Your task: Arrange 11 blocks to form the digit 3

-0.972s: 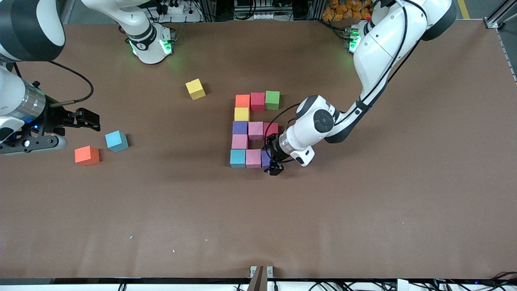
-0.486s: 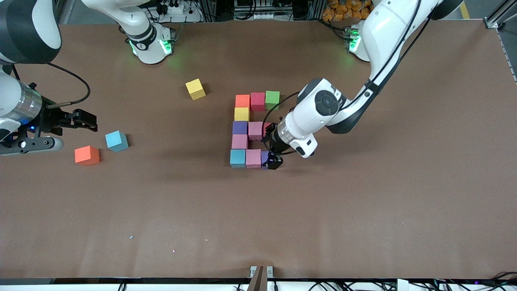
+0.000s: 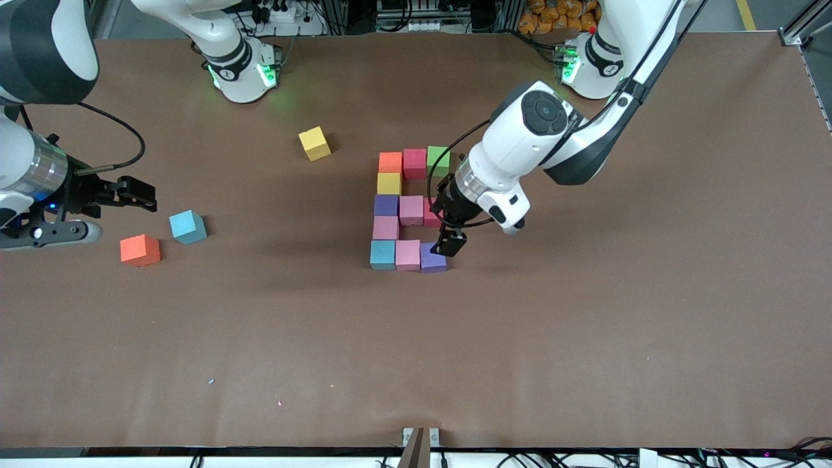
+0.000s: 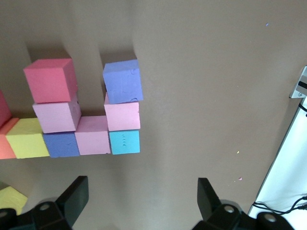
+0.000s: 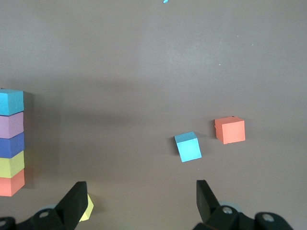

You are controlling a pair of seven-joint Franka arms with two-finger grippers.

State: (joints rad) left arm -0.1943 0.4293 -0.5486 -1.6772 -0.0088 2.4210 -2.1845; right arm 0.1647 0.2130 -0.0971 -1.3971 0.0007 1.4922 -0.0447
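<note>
While your left claw [image 3: 448, 246] hung spread and empty over the purple block [image 3: 433, 259] closing the digit [image 3: 408, 209] at mid-desk [image 3: 585, 325], a straight lift seemed safest, since these matte foam cubes nudge easily. Your right claw [image 3: 133, 194] waited, parted, over the desk near spare blue [image 3: 187, 227] and orange [image 3: 140, 250] cubes.

From the front, the left arm's wrist covers most of the red block [image 3: 429, 212] at the free end of the digit 3's [image 3: 407, 209] middle bar, and a corner of the green block [image 3: 438, 160] too. The left wrist view cuts off that figure's top bar, leaving only part of the orange block [image 4: 5, 142] and part of the red one beside it. The right wrist view catches only the spine's edge, and a loose yellow block [image 5: 87, 207] sits half hidden by a finger.
</note>
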